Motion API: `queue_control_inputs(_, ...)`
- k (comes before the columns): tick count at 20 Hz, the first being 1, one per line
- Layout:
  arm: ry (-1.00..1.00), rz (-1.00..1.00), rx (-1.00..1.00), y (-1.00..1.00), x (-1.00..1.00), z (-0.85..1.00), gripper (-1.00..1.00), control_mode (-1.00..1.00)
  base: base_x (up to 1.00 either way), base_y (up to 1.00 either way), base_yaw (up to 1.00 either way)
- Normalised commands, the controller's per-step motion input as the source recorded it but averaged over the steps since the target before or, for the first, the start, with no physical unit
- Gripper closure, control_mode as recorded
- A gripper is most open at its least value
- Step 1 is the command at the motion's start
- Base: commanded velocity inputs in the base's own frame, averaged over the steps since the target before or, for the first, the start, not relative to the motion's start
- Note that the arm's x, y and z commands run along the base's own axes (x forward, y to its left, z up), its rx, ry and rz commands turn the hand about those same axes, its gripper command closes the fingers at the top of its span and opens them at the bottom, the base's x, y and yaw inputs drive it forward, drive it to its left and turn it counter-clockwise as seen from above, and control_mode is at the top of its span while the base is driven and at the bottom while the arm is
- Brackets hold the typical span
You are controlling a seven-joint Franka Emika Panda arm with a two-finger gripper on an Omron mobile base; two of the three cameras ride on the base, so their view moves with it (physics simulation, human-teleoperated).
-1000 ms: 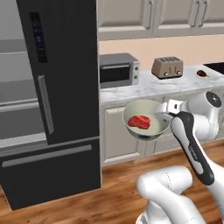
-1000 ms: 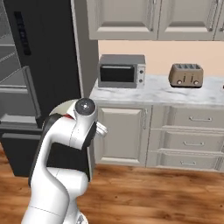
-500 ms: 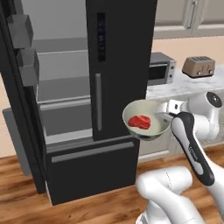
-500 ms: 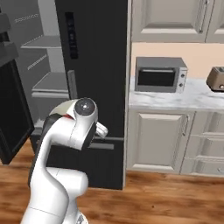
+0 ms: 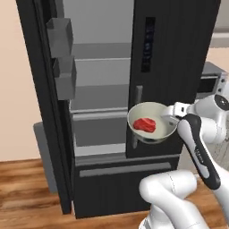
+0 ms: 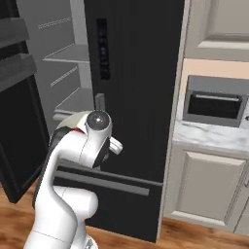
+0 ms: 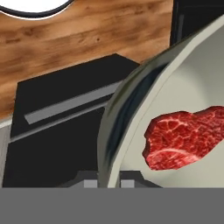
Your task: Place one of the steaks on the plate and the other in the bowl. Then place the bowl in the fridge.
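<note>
Gripper (image 5: pixel 171 112) clamped on the bowl (image 5: pixel 152 123) rim, bowl held level out in front so the steak (image 5: pixel 145 125) stays put; fridge (image 5: pixel 107 67) left door open just ahead, shelves ready for it

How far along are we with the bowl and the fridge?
Done: one steak lies in the bowl. In hand: the end effector is shut on the bowl's rim, holding it up in front of the fridge, whose left door stands open on grey shelves. Left: set the bowl inside. The plate with the other steak can't be checked here.
</note>
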Motion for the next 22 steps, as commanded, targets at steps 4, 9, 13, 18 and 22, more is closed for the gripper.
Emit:
queue_control_inputs(4, 0.00, 0.00, 0.00, 0.00, 0.00, 0.00, 1.00, 1.00, 0.02, 1.00, 0.26)
queue_control_inputs(9, 0.00, 0.00, 0.00, 0.00, 0.00, 0.00, 1.00, 1.00, 0.20, 0.36, 0.08)
queue_control_inputs(13, 0.00, 0.00, 0.00, 0.00, 0.00, 0.00, 1.00, 1.00, 0.13, -0.56, 0.00)
queue_control_inputs(18, 0.00, 0.00, 0.00, 0.00, 0.00, 0.00, 1.00, 1.00, 0.31, -0.27, 0.00)
queue_control_inputs(22, 0.00, 0.00, 0.00, 0.00, 0.00, 0.00, 1.00, 1.00, 0.74, 0.28, 0.00)
